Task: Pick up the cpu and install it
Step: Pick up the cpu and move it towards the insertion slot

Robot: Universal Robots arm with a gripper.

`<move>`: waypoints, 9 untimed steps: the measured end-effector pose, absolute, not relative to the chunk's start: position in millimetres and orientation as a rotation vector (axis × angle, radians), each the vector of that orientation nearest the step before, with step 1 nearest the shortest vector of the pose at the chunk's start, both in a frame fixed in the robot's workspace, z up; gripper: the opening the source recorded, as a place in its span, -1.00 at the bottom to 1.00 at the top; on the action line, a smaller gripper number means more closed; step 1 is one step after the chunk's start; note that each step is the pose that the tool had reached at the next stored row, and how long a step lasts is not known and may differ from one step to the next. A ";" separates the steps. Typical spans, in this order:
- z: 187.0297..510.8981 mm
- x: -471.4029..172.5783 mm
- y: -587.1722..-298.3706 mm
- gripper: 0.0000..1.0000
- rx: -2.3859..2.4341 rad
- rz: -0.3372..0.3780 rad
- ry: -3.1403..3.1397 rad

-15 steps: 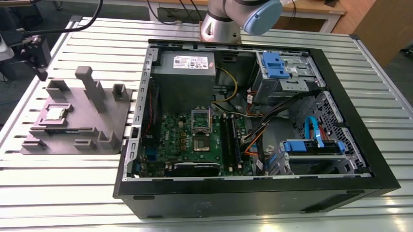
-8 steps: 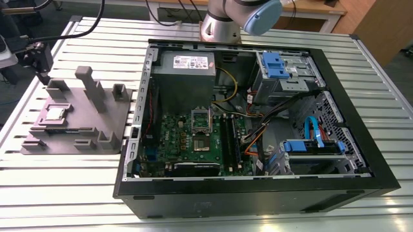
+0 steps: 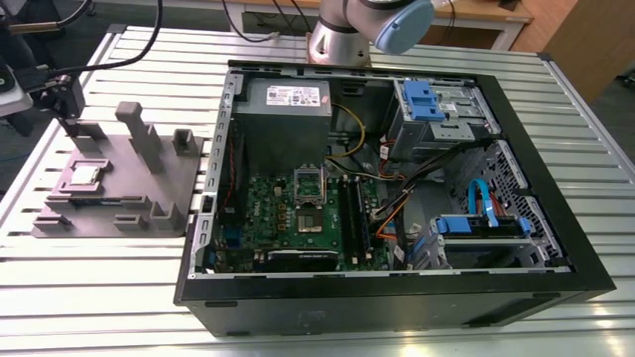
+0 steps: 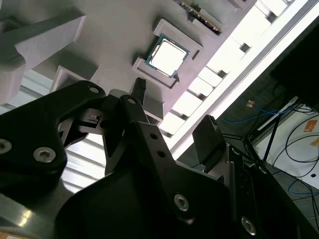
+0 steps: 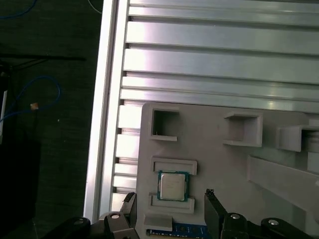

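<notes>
Seemingly empty, the hand (image 5: 170, 195) hovers partly open over the cpu (image 5: 173, 185) in the grey fixture (image 5: 224, 169).

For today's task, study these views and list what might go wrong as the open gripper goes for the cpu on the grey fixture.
1. The cpu lies flat between raised ledges of the fixture. If the open gripper comes down off-centre, it may strike a ledge or tilt the cpu.
2. Tall upright blocks stand close by, and the gripper may clip one.
</notes>
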State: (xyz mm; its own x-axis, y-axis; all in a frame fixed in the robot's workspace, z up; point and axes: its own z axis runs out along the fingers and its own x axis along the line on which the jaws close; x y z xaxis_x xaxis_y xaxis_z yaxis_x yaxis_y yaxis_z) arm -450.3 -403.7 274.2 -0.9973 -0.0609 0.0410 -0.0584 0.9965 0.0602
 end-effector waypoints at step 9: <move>268.0 -450.3 -405.9 0.29 0.093 -0.094 -3.096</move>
